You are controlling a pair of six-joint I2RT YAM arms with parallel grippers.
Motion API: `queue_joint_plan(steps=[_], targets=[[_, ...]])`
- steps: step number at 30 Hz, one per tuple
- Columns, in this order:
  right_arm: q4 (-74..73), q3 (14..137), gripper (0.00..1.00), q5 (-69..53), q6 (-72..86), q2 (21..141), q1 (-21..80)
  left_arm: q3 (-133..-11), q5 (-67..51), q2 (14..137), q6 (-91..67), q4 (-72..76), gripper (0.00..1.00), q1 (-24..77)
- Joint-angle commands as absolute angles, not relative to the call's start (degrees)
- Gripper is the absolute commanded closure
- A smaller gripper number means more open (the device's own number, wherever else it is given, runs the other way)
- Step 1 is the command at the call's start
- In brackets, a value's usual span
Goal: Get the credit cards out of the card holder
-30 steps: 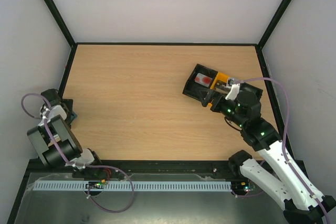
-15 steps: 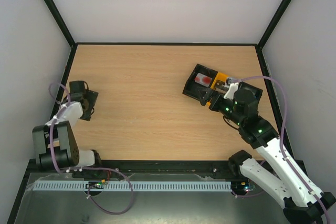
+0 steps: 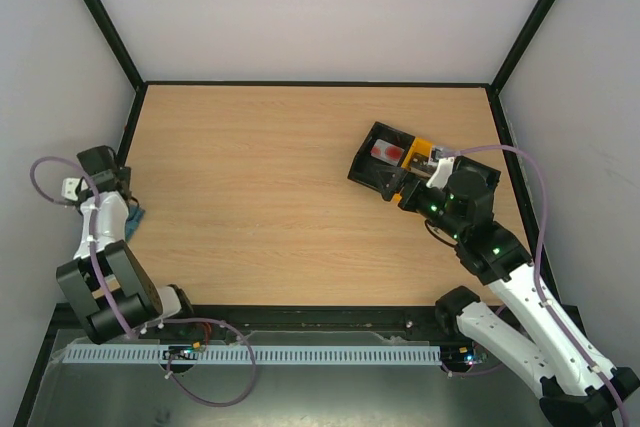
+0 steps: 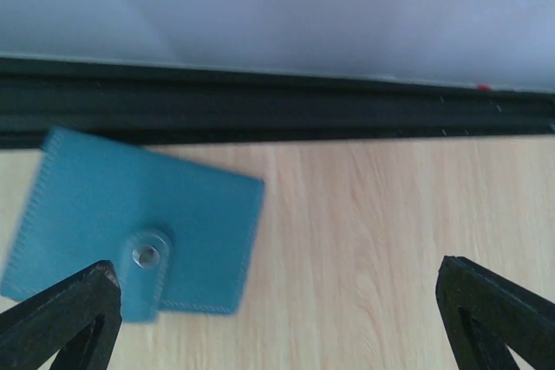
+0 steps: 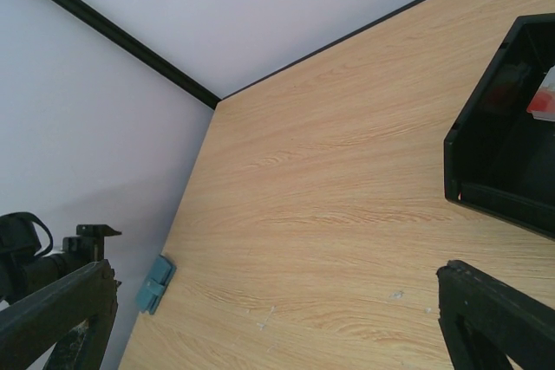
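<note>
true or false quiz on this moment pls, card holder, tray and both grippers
1. The card holder lies closed on the table, its tab folded over the front. True.
2. The left gripper is clamped on the card holder. False: its jaws stand wide open.
3. The card holder sits inside the tray. False: it lies by the table's left edge, far from the tray.
4. The right gripper is open and holds nothing. True.
5. One compartment of the tray holds something red. True.
</note>
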State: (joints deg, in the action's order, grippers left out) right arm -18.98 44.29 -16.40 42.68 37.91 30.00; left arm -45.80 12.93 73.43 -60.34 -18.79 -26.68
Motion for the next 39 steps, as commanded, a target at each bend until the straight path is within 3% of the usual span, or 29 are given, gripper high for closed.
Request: queue_joint_plan(steps=[1, 8, 20, 39], targets=[[-18.3, 43.9, 0.02, -16.9, 42.9, 37.3, 29.8, -45.5, 16.7, 73.3, -56.0, -20.0, 0.0, -30.6], [-18.7, 43.3, 0.02, -16.5, 42.9, 37.2, 29.8, -48.4, 10.0, 80.4, -54.9, -18.8, 0.0, -33.4], [-18.4, 41.9, 0.02, -15.7, 43.1, 36.7, 29.8, -50.5, 8.7, 89.1, -55.9, -19.1, 0.0, -33.1], [-18.0, 41.3, 0.02, -18.3, 42.8, 37.6, 29.8, -48.7, 4.1, 92.6, -62.6, -20.4, 0.0, -20.5]])
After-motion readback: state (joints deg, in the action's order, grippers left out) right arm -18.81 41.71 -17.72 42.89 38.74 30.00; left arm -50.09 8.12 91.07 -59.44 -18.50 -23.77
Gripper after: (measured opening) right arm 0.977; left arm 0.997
